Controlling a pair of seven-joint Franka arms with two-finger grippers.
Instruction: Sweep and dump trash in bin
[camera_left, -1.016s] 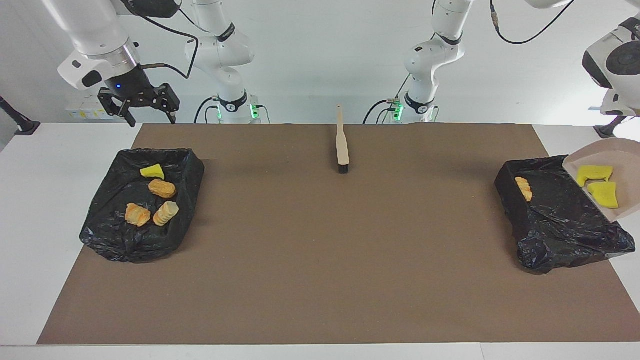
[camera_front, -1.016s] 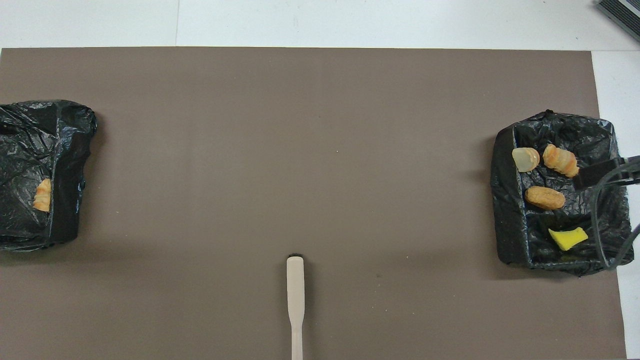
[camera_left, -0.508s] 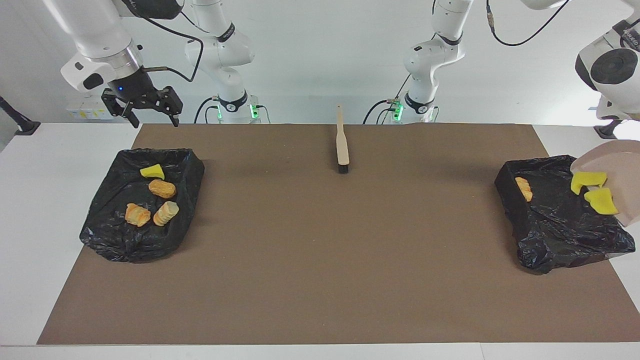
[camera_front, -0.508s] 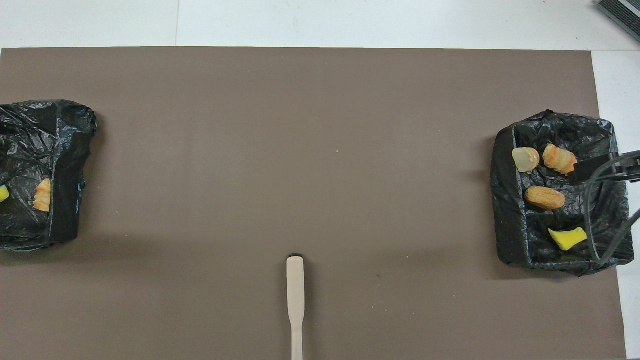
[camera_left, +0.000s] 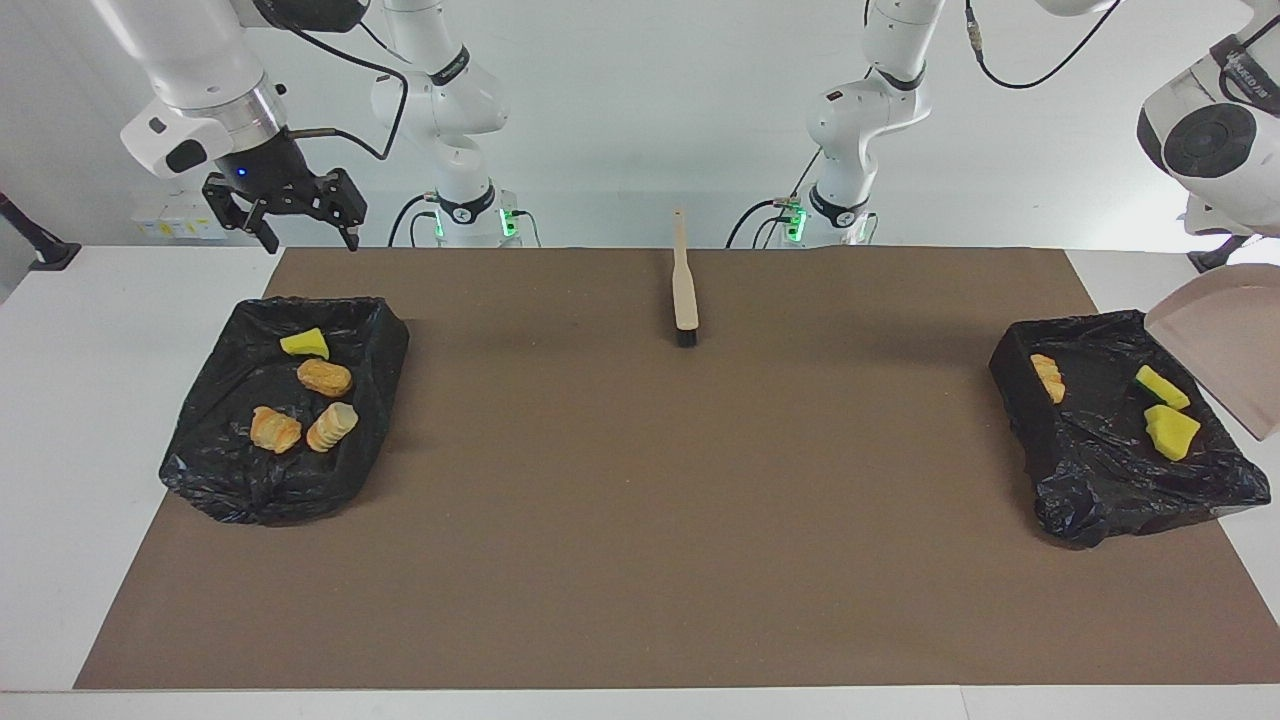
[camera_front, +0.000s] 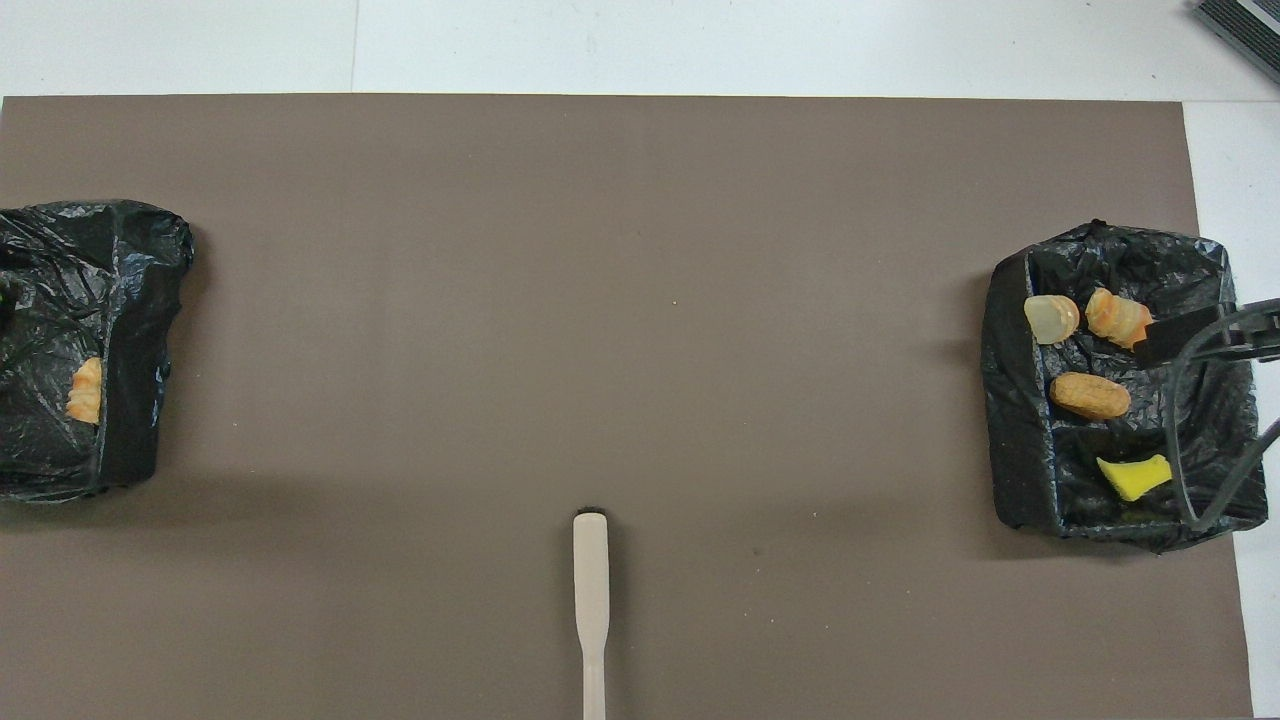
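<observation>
The pale dustpan (camera_left: 1225, 352) hangs steeply tilted and empty over the black-lined bin (camera_left: 1100, 455) at the left arm's end. The left arm holds it up, with its gripper out of frame. In this bin lie two yellow trash pieces (camera_left: 1168, 430) and an orange one (camera_left: 1047, 377), which also shows from overhead (camera_front: 85, 390). The other bin (camera_left: 285, 480) holds a yellow piece (camera_left: 305, 344) and three bread-like lumps (camera_left: 324, 377). My right gripper (camera_left: 311, 243) is open and empty in the air by that bin.
A wooden brush (camera_left: 684, 290) lies on the brown mat (camera_left: 640, 500) midway between the arms' bases, bristles pointing away from the robots. From overhead, the right arm's cable (camera_front: 1185, 440) loops over the bin (camera_front: 1010, 400) at that end.
The dustpan tipped steeper and its two yellow pieces slid off into the bin below. The right gripper stayed in place and open.
</observation>
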